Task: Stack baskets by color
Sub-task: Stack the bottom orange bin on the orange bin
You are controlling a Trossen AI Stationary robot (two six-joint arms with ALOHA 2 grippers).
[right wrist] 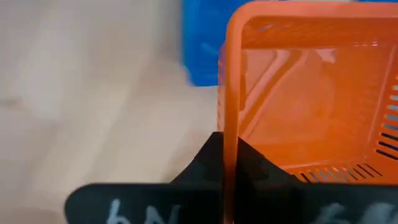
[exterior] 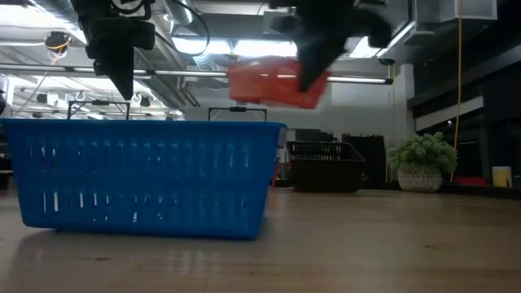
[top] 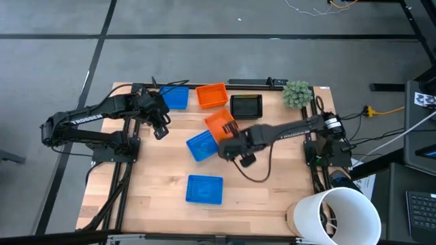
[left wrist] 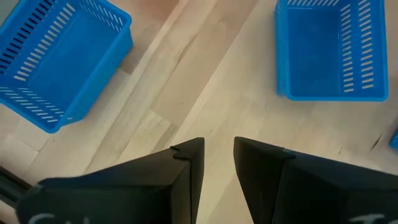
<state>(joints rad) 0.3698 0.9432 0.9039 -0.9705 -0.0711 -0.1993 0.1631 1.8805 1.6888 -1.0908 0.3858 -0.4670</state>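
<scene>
Your right pincer (right wrist: 227, 163) is pinching one thin side wall of an orange basket (top: 219, 124), and in the low view that basket hangs tilted in the air, clear of the desk (top: 272, 190). A grip on a single rim like this could let the basket swing or slide out if you move fast, and it would likely drop onto the blue basket (top: 201, 145) lying just beside and partly under it. The second orange basket (top: 212, 94) sits near the far edge, between another blue basket (top: 176, 97) and a black basket (top: 246, 105); come in tilted and the carried one may catch a rim and shove it instead of nesting. Your left pincer (top: 161, 129) hovers with its fingers slightly spread over bare wood, close enough to your path that the arms could clash. A third blue basket (top: 204, 189) lies well apart, near the front
</scene>
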